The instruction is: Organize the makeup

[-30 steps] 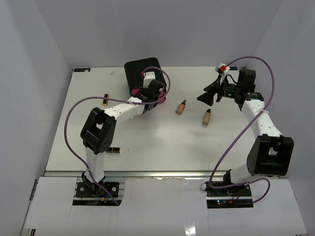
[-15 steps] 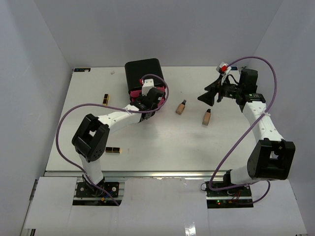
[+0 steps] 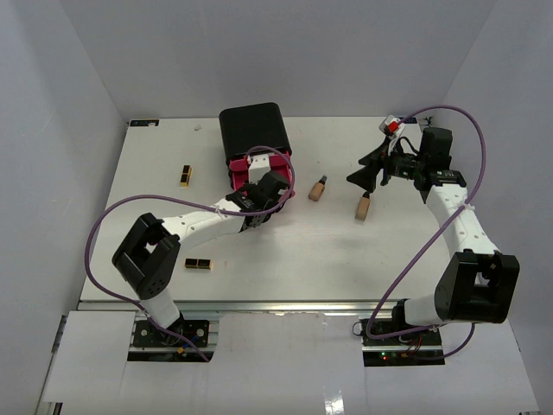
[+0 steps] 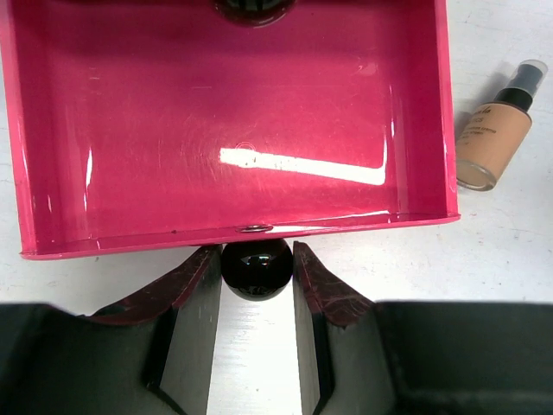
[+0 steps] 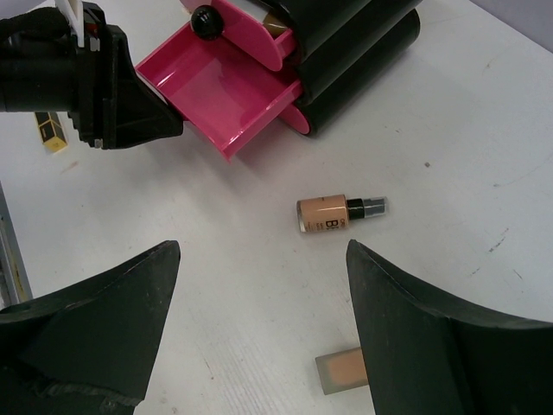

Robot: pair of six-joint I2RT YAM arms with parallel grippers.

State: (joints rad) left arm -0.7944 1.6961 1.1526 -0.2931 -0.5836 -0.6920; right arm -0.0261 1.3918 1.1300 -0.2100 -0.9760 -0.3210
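Left gripper (image 4: pixel 253 254), clamping the round black knob (image 4: pixel 256 270), is pulling the glossy pink plastic drawer (image 4: pixel 233 173) nearer than before; right gripper (image 5: pixel 261 251) is hovering wide open.

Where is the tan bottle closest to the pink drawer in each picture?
Top view: the tan bottle lies near the middle of the table, just right of the pink drawer.
Left wrist view: it is in the upper right corner, outside the drawer's right wall.
Right wrist view: it lies near the centre, below and right of the drawer.
Shared landmark: the pink drawer.
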